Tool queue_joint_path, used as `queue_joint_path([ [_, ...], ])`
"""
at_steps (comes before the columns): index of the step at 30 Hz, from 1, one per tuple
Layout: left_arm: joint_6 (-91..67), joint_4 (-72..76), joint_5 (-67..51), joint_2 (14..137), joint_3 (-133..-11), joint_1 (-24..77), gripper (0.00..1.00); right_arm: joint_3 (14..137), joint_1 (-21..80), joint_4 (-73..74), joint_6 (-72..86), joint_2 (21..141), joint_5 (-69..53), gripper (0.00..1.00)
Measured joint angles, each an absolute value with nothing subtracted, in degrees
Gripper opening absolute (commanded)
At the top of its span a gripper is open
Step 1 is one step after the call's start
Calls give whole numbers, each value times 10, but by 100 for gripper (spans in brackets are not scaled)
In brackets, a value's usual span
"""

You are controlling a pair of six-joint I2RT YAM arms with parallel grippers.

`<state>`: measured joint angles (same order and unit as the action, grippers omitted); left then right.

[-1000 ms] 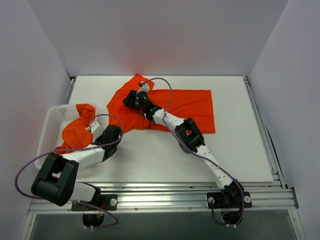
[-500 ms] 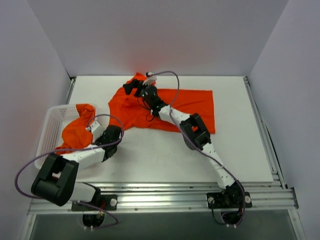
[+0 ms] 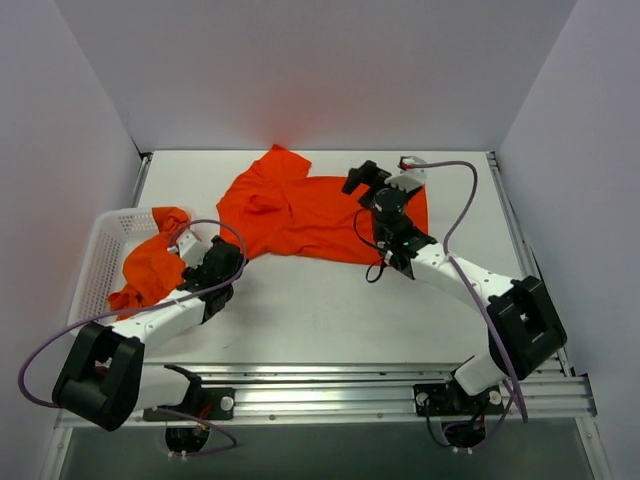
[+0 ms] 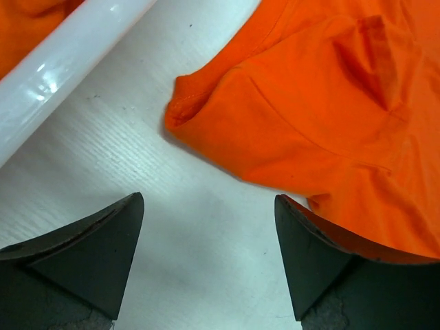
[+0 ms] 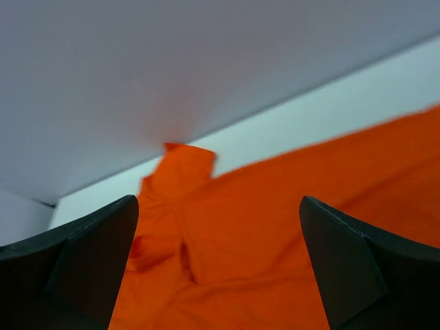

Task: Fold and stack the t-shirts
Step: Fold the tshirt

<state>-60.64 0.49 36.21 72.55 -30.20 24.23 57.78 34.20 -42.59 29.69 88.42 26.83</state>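
My left pincer (image 4: 210, 206) gapes empty beside the shirt (image 3: 300, 210); right pincer (image 5: 218, 206), wide too, hovers toward the far edge; I'd grip hems squarely.

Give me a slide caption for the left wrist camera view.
Open left gripper over the table, facing the orange t-shirt and its hemmed edge, white basket rim at upper left.

We cannot see the spread t-shirt (image 3: 300, 215) where the right arm (image 3: 450, 265) crosses it; the right wrist view blurs its fabric
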Motion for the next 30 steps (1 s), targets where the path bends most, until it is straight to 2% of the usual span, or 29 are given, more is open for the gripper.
queue_joint_path([
  [4, -601, 14, 359, 749, -327, 241, 87, 446, 323, -340, 381, 840, 307, 100],
  [9, -598, 34, 340, 802, -336, 236, 87, 357, 327, -231, 465, 847, 307, 100],
  [16, -610, 37, 327, 860, -360, 235, 87, 305, 309, -225, 522, 845, 268, 100],
  [25, -628, 57, 327, 922, -407, 204, 84, 317, 270, -289, 525, 890, 244, 100],
  [27, -631, 63, 325, 935, -418, 195, 77, 330, 256, -318, 524, 913, 237, 99],
  [29, -634, 63, 322, 945, -427, 189, 68, 340, 244, -342, 523, 932, 229, 91],
  [30, -636, 64, 322, 951, -431, 185, 56, 344, 238, -353, 522, 940, 224, 86],
])
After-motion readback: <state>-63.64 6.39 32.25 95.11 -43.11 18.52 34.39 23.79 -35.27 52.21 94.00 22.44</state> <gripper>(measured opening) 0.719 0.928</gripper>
